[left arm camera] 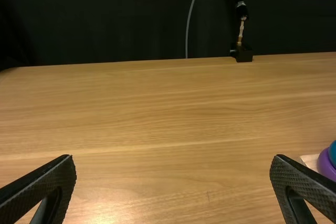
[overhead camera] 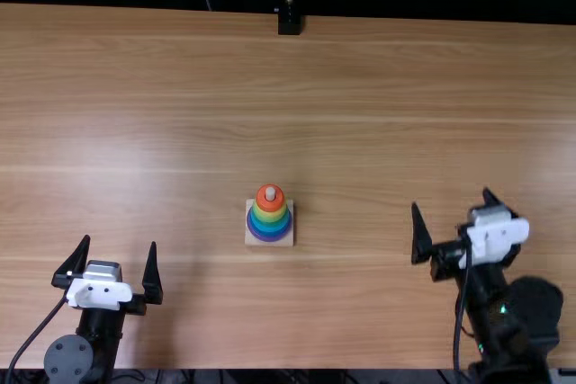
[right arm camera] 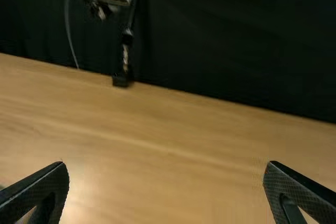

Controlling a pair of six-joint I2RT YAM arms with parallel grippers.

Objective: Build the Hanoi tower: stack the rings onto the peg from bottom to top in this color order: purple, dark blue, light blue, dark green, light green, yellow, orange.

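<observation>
The rings are stacked on a pale peg (overhead camera: 270,193), whose blunt tip stands clear of the topmost ring. The peg is upright on a square, light wooden base (overhead camera: 249,241) lying flat on the table (overhead camera: 378,87), a little off its middle toward seven o'clock, with twelve at the far edge. The stack tapers upward: a wide purple ring (overhead camera: 270,238) lowest, blue above it, a narrow band of green, then a yellow ring (overhead camera: 270,217), and a small orange ring (overhead camera: 270,205) on top. Individual blue and green shades are hard to separate. Bare wood shows at the base's corners, toward half past one, half past four, half past seven and half past ten.
</observation>
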